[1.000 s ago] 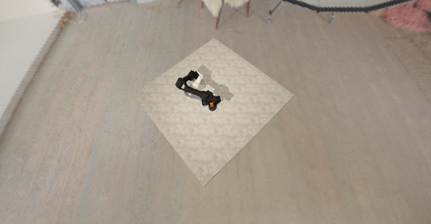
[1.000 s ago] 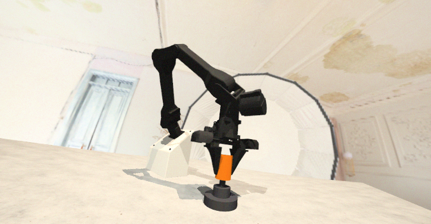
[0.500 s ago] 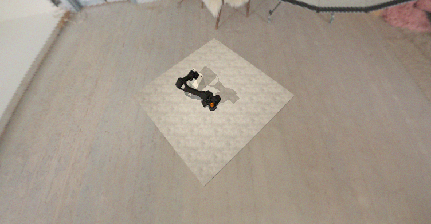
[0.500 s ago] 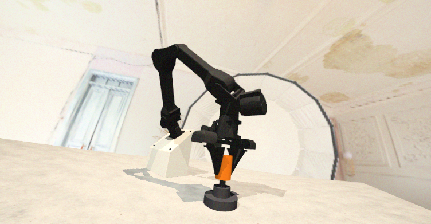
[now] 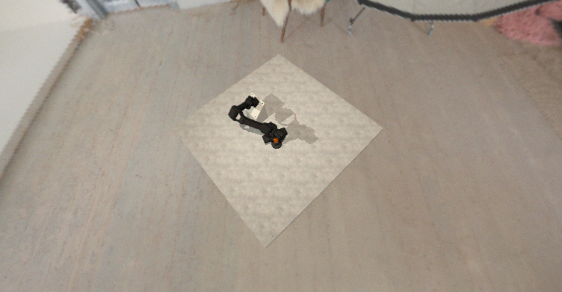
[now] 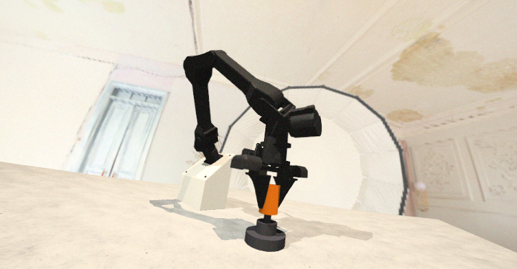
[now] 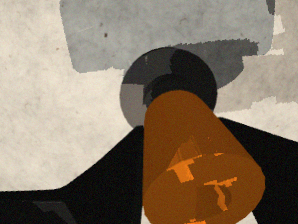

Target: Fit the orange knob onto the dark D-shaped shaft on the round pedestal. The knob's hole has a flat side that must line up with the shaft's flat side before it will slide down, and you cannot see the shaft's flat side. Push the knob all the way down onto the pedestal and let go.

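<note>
The orange knob (image 5: 276, 140) (image 6: 271, 201) (image 7: 185, 135) stands slightly tilted between the fingers of my gripper (image 6: 269, 203), which is shut on it. The round dark pedestal (image 5: 276, 146) (image 6: 265, 239) (image 7: 135, 70) stands on the table below it. In the exterior view a short stretch of the dark shaft (image 6: 267, 217) shows between the knob's lower end and the pedestal's raised collar. The knob's lower end is at the shaft's top, with a gap down to the collar. Whether the shaft's tip is inside the hole cannot be told. The flat sides are hidden.
The arm's white base block (image 5: 255, 111) (image 6: 213, 187) stands on the pale square table top (image 5: 271, 195) (image 6: 90, 223), behind the pedestal in the exterior view. Shadows of the arm fall around the base and pedestal.
</note>
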`<state>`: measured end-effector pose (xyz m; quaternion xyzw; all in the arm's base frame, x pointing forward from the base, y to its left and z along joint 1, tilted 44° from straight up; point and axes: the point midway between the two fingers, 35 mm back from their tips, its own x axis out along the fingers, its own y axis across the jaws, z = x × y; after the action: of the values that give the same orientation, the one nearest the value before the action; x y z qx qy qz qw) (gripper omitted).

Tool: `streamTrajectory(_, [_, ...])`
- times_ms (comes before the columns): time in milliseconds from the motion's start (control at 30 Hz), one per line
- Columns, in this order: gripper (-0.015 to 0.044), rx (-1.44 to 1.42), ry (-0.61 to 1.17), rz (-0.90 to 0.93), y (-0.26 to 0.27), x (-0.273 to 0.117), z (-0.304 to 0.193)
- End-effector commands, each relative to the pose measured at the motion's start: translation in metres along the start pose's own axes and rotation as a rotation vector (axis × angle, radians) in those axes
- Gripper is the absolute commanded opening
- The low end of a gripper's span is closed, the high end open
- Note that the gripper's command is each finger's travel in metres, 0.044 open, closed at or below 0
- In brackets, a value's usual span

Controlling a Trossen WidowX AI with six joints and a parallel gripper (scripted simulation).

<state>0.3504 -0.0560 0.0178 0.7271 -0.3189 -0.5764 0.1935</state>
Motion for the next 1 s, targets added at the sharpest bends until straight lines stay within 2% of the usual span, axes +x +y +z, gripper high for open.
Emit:
streamTrajectory(0, [0.0,-0.005,0.001,0.001,0.0002,0.0009,-0.0003])
streamTrajectory(267, [0.0,-0.014,0.001,0.001,0.0005,-0.0039,-0.0002])
streamTrajectory(533, [0.0,-0.215,0.001,0.001,0.0008,-0.0014,0.0001])
streamTrajectory(967, [0.0,-0.215,0.001,0.001,0.0001,0.0001,-0.0001])
